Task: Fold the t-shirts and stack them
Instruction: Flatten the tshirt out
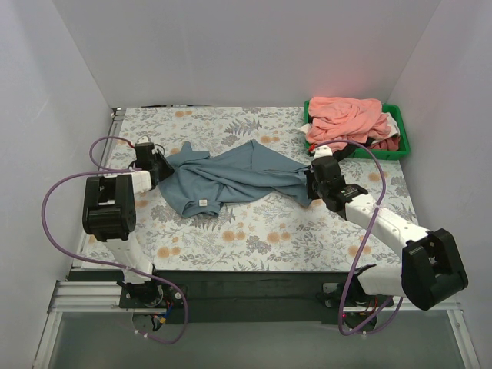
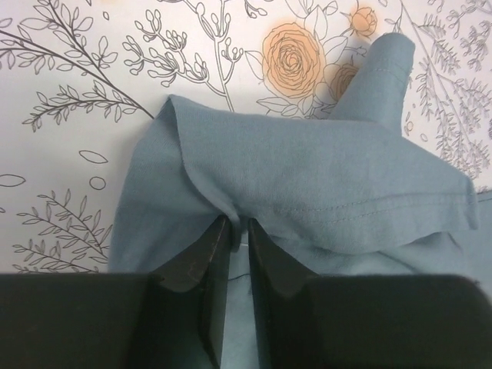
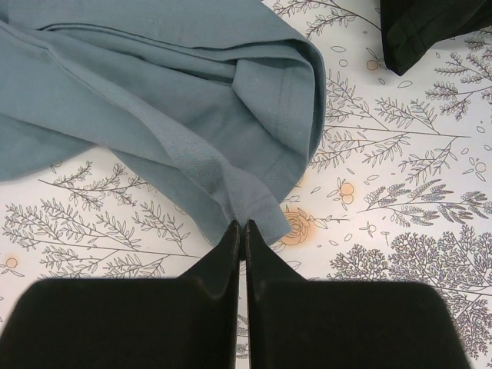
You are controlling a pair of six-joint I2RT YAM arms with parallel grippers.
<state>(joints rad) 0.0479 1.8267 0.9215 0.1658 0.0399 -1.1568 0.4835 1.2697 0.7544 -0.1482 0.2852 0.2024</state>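
Note:
A dusty grey-blue t-shirt [image 1: 231, 177] lies crumpled and stretched across the middle of the floral table cover, its neck label facing up near the front. My left gripper [image 1: 163, 167] is at the shirt's left end. In the left wrist view its jaws [image 2: 240, 224] are pinched on a fold of the blue cloth [image 2: 307, 177]. My right gripper [image 1: 310, 184] is at the shirt's right end, and its jaws [image 3: 244, 224] are shut on a corner of the hem [image 3: 254, 204]. Salmon-pink t-shirts [image 1: 346, 119] are piled at the back right.
The pink pile fills a green bin [image 1: 403, 137] at the back right corner, with dark red, white and black pieces spilling at its front. A black cloth corner [image 3: 419, 27] shows in the right wrist view. White walls enclose three sides of the table.

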